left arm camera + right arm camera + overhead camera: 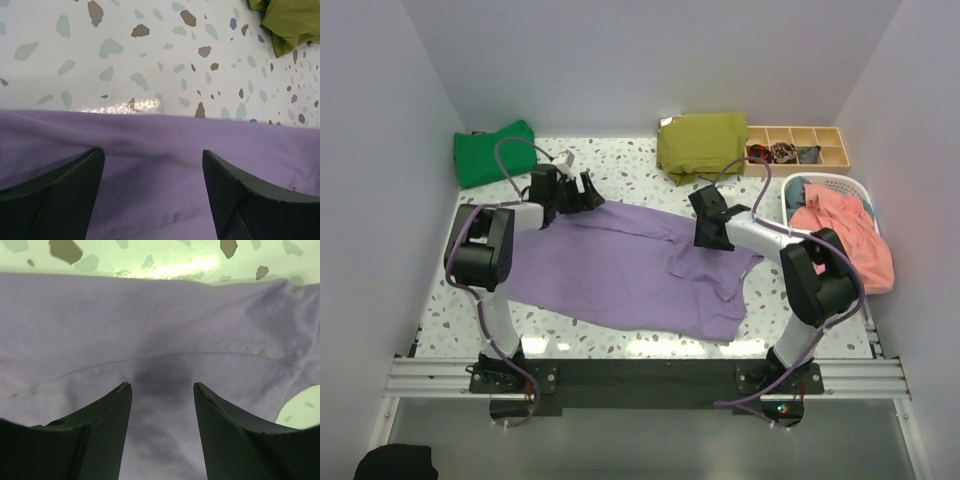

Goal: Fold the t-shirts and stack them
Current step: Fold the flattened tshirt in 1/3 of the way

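A lavender-purple t-shirt (620, 270) lies spread flat across the middle of the table, its right side rumpled. A bright green t-shirt (495, 152) sits folded at the back left. My left gripper (584, 192) hovers over the purple shirt's far left edge. In the left wrist view the left gripper (152, 152) is open, with purple cloth (150, 135) below the gap. My right gripper (711, 240) is over the shirt's upper right part. In the right wrist view it (161, 387) is half open, close above the cloth (150, 330), gripping nothing.
A folded olive shirt (702, 145) lies at the back centre and shows in the left wrist view as olive cloth (290, 25). A wooden compartment box (825, 150) stands at the back right. Beside it, a white basket (865, 190) holds a coral garment (845, 230).
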